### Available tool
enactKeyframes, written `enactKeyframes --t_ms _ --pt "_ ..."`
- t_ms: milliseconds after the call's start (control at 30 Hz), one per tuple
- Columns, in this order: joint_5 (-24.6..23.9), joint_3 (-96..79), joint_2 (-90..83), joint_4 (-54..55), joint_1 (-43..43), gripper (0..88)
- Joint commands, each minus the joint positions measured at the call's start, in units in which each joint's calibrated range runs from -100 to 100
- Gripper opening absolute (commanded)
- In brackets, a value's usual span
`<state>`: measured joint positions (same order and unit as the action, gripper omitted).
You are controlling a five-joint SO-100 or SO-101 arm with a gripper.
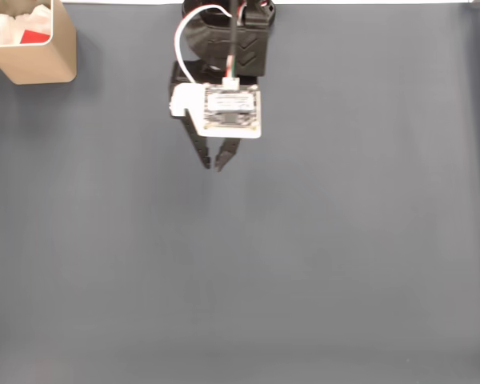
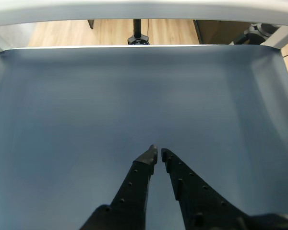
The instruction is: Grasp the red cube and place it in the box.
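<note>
In the fixed view the tan box [image 1: 42, 60] stands at the top left corner of the mat. A piece of the red cube [image 1: 36, 37] shows inside it among white filling. My gripper [image 1: 213, 164] hangs over the mat near the top centre, well to the right of the box. Its black fingers nearly touch at the tips and hold nothing. In the wrist view the gripper [image 2: 158, 154] points at bare blue-grey mat, the tips a sliver apart.
A blue-grey mat [image 1: 320, 264] covers the whole table. The arm reaches in from the top centre in the fixed view. Beyond the mat's far edge in the wrist view are a wooden floor and a black stand [image 2: 138, 34].
</note>
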<state>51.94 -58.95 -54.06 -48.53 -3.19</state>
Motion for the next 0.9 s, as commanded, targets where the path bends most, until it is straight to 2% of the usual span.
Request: enactKeyframes --t_ms 0,500,867 --pt "-0.39 -4.64 -5.3 2.63 2.2 0.0" --pt "-2.69 -28.64 -24.71 3.86 7.03 0.0" --pt "-3.47 -39.13 -33.64 2.3 6.24 0.0"
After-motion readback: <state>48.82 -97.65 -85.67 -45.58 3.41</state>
